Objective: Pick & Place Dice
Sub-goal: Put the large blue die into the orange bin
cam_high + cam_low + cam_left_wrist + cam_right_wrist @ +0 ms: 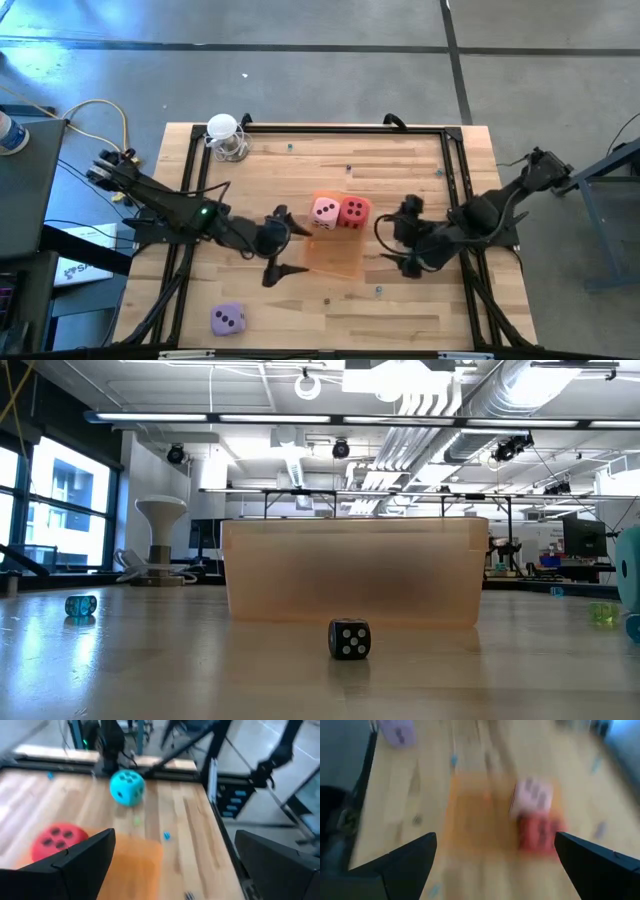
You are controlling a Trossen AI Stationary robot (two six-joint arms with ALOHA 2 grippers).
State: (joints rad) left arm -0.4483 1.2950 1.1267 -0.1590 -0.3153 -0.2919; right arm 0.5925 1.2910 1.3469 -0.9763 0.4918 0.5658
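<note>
A translucent orange tray lies mid-table. The pink die and the red die sit side by side on its far part, as the right wrist view shows: pink, red. The lilac die rests on the table near the near-left corner. The teal die shows in the left wrist view, beyond the tray, and at the right edge of the low view; in the high view the right arm hides it. My left gripper is open at the tray's left edge. My right gripper is open at its right edge.
A white stand sits at the table's far-left corner. In the low view a small black die lies in front of the tray wall, and a tiny blue die lies far to the left. A black frame borders the table.
</note>
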